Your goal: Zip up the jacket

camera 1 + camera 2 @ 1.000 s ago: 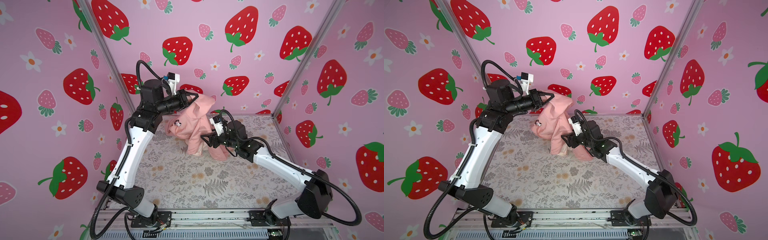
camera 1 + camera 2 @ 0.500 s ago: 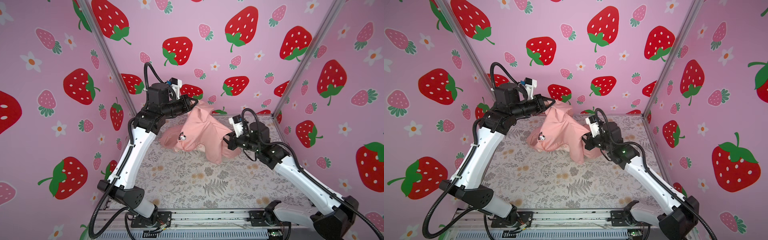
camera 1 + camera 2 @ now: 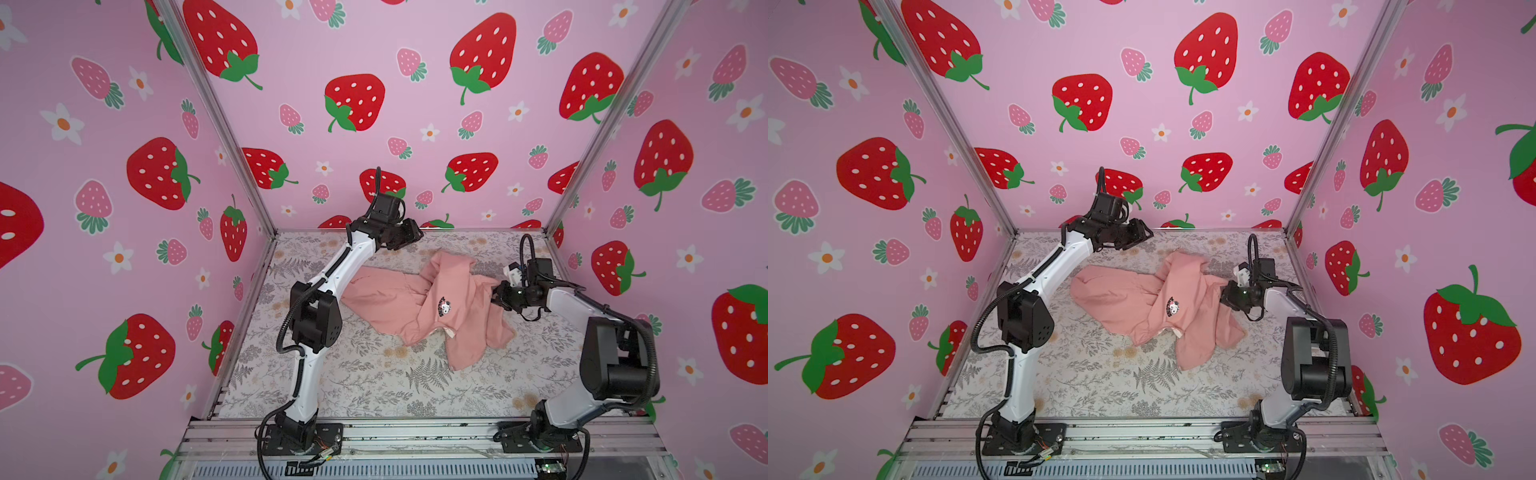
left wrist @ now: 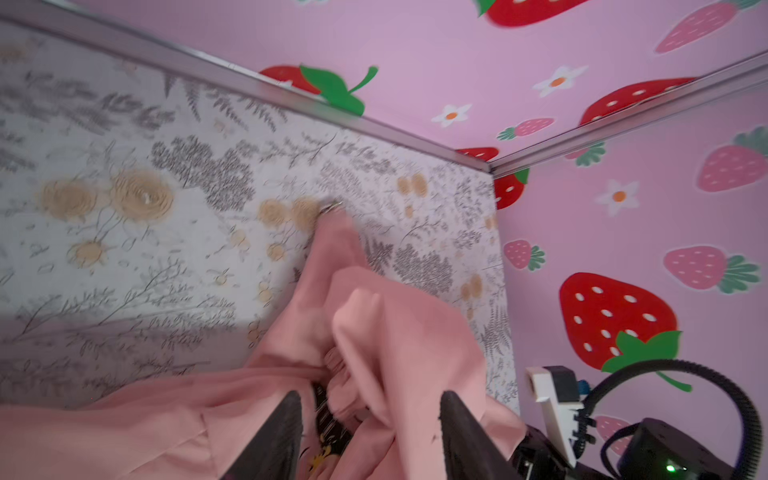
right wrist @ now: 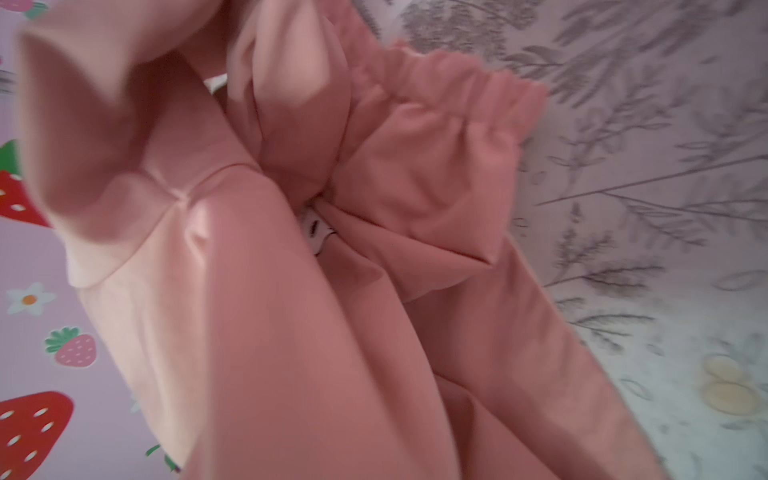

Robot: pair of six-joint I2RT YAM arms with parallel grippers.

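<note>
A crumpled salmon-pink cloth jacket (image 3: 432,307) lies mid-frame on the floral worktop (image 3: 374,374). The left tool (image 3: 415,239) gapes empty; the right tool (image 3: 495,294) cannot be judged.

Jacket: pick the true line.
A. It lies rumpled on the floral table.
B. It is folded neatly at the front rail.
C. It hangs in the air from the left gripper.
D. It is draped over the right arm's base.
A: in both top views the jacket lies rumpled on the table, the left gripper apart from it, near the rear wall.
</note>
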